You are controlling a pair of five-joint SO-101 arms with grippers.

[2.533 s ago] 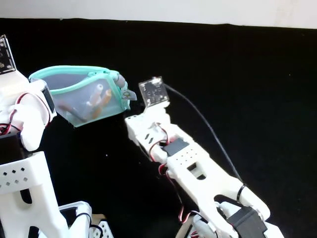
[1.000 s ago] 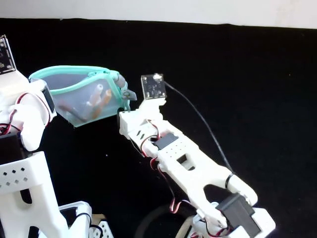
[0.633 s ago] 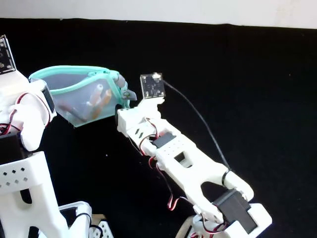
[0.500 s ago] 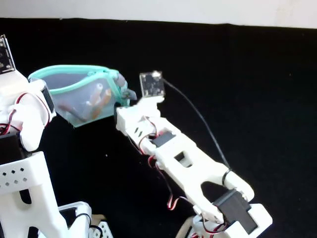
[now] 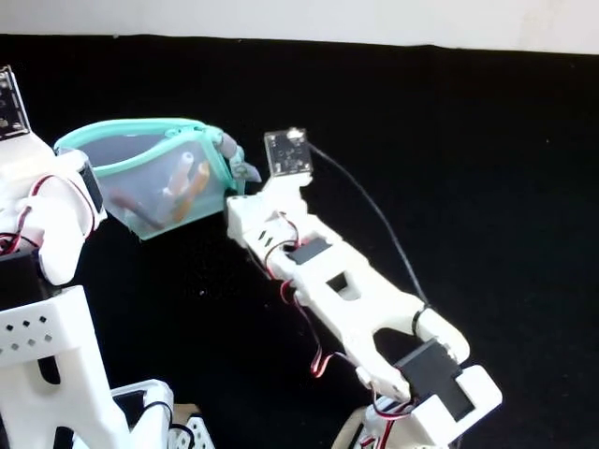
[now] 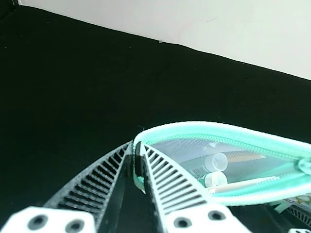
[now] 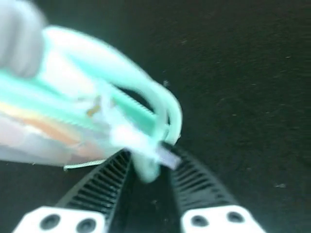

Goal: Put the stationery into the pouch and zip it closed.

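The left claw [image 6: 137, 151] is closed down to a thin slit, its ribbed fingers [image 6: 167, 182] pinching one end of the translucent mesh pouch with a teal zip rim [image 6: 221, 132]. From that grip the pouch runs off to the right of the claw, over the black cloth-covered table [image 5: 449, 140]. Its mouth gapes wide just beyond the fingertips. Inside, past the claw's tips, lie the white-capped pens and an orange stick of stationery [image 5: 184, 183], slanted against the pouch's far end.

The right claw [image 7: 148, 164] meets the pouch from the opposite side. Its jaws are drawn nearly together, and the teal loop on the pouch's end sits squeezed between them, right at the fingertips. The small grey zip pull [image 7: 168, 158] lies against one finger at the same spot; motion blur hides whether the pull itself is pinched. The rest of the pouch stretches away in front of this claw, towards the left one.
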